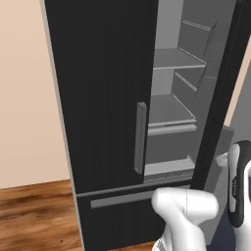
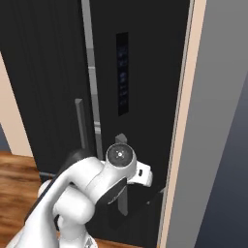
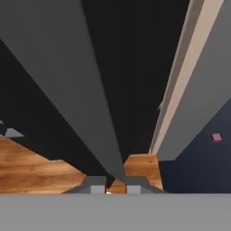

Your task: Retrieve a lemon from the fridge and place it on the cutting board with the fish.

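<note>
The fridge (image 1: 105,98) is the largest item and serves as the reference landmark. It is a tall black unit with grey vertical handles. In the left base view its right-hand door stands partly open, exposing the grey interior shelves (image 1: 169,110); its left-hand door handle (image 1: 140,137) hangs beside the opening. A bottom drawer (image 1: 122,211) sits below the doors.

The right-hand door handle (image 2: 122,174) runs vertically on the door front. In the hand view the same handle (image 3: 72,81) rises as a long grey bar directly from between the fingertips of the claw (image 3: 113,189).

Claw state: closed together on the right-hand door handle of the fridge, with the handle passing between the two tips.

Handling judgement: the door is rigid and moderately heavy, hinged at its outer edge. The handle is stiff and smooth, so a firm grip near its lower to middle section is appropriate; the pull should follow the door's arc to avoid slipping along the bar.

The lemon cannot be made out on the exposed shelves; it is judged to lie deeper inside the fridge. It will be light, firm and prone to rolling; grip across its middle.
</note>
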